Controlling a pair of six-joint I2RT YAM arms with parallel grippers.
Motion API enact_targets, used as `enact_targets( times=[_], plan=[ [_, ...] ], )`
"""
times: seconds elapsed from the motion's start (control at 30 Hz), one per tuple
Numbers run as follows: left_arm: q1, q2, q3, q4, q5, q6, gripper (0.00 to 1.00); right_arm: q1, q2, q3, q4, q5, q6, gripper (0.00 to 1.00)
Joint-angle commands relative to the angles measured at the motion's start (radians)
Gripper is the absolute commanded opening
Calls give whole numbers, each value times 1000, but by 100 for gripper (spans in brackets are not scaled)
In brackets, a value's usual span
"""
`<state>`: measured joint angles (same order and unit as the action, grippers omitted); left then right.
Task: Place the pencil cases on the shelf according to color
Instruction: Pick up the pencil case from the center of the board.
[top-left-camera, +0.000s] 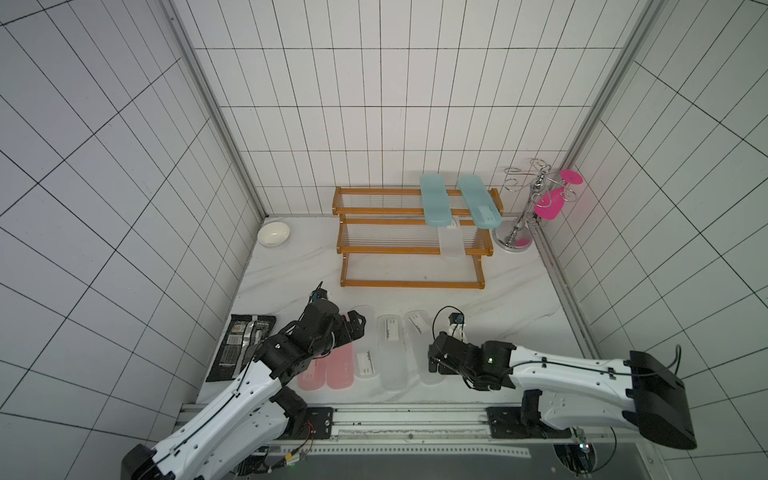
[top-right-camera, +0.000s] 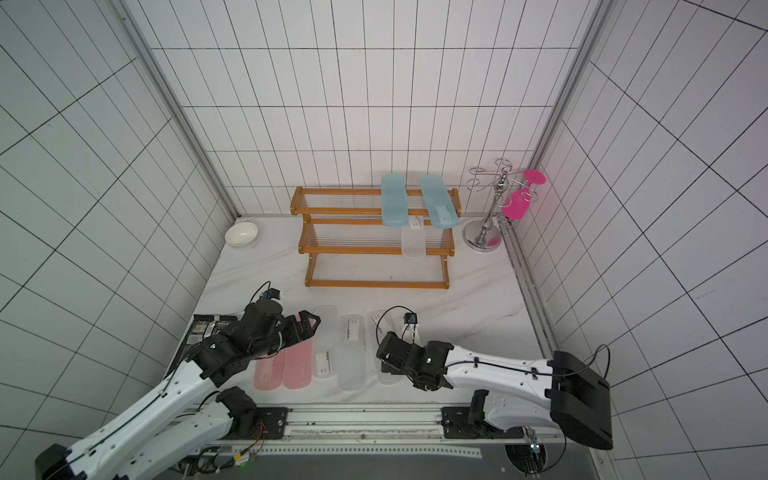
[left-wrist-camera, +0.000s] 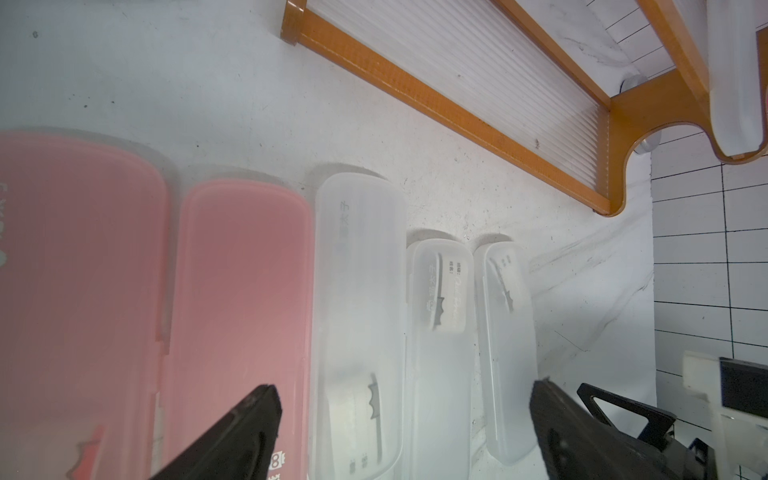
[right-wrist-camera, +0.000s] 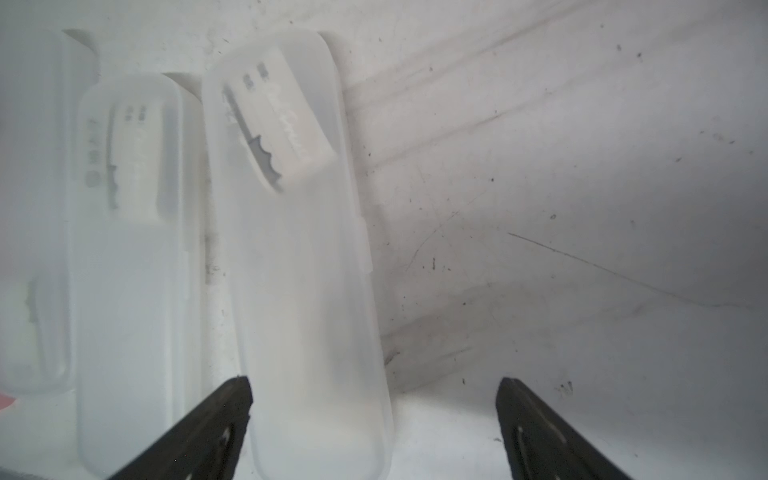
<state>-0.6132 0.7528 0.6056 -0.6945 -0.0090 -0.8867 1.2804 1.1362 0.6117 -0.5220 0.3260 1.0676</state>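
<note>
The right pincer (right-wrist-camera: 374, 380) stands wide and holds nothing, low over the near end of the outermost clear case (right-wrist-camera: 299, 249). That case lies on the tabletop (top-left-camera: 498, 299) in a row with two more clear cases (top-left-camera: 391, 353) and two pink cases (top-left-camera: 340, 370). It sits off-centre between the jaws, close to one finger and well apart from the other. A plain squeeze would likely shove it sideways before both fingers bite, so it could twist or knock the neighbouring case (right-wrist-camera: 129, 270) just beside it. A grip at one end of so long and smooth a box also looks risky: the far end may droop, or the plastic may slide out on the way up. The left pincer (left-wrist-camera: 405, 386), also wide and empty, hovers over the same row, so the two arms are near enough to clash if both move at once. On the shelf (top-left-camera: 411, 250), two teal cases (top-left-camera: 435, 203) on the top tier overhang its front rail, above the one shelved clear case (top-left-camera: 451, 243) on the middle tier. A case brought in beside that one could catch the overhang and tip a teal case off.
</note>
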Motion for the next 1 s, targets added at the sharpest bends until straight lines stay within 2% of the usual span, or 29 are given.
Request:
enact_targets(
  times=[0.0, 0.2, 0.47, 0.63, 0.97],
  plan=[
    [-5, -22, 22, 25, -46, -6, 98, -2, -61, -13, -73, 18, -17, 97],
    [-5, -68, 25, -16, -94, 10, 98, 64, -43, 39, -111, 17, -16, 97],
    [-5, -122, 20, -56, -136, 21, 98, 154, 199, 124, -69, 24, 22, 99],
    [-6, -133, 18, -68, -134, 23, 98, 175, 296, 160, -62, 27, 63, 100],
    [-6, -140, 19, -75, -124, 25, 98, 187, 311, 151, -88, 24, 85, 100]
  ],
)
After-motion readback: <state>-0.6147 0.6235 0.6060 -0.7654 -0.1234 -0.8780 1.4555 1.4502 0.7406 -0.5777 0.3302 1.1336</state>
